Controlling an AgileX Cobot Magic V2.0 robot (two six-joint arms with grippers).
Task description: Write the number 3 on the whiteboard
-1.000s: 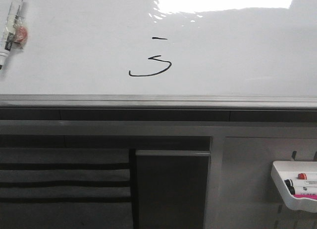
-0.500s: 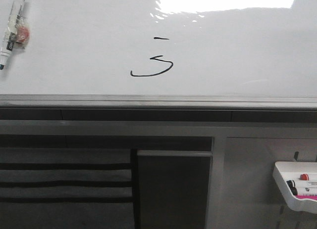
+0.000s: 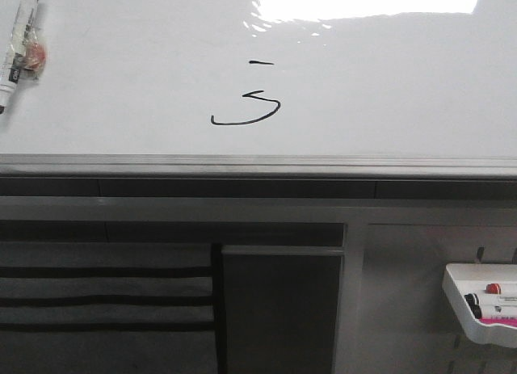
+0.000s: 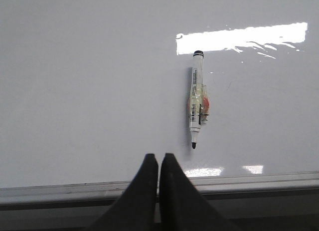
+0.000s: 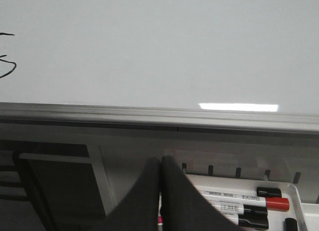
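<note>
The whiteboard (image 3: 145, 75) fills the upper half of the front view, glossy white with a grey edge rail. On it is the number 3 (image 3: 250, 109): a short black dash over a hooked curve, its edge also showing in the right wrist view as the number 3 (image 5: 7, 66). A black-tipped marker (image 4: 196, 104) lies flat on the board, uncapped; the same marker (image 3: 20, 47) shows at the front view's far left. My left gripper (image 4: 158, 157) is shut and empty, short of the marker, over the board's rail. My right gripper (image 5: 160, 161) is shut and empty, above a marker tray.
A white plastic tray (image 3: 464, 305) with black and red capped markers (image 5: 249, 206) hangs below the board at the right. Glare (image 3: 367, 1) covers the board's far middle. Below the rail (image 3: 258, 164) are grey panels and a dark recess (image 3: 279, 309).
Nothing on the board has moved; the front view only shakes by a few pixels. The written strokes look the same.
</note>
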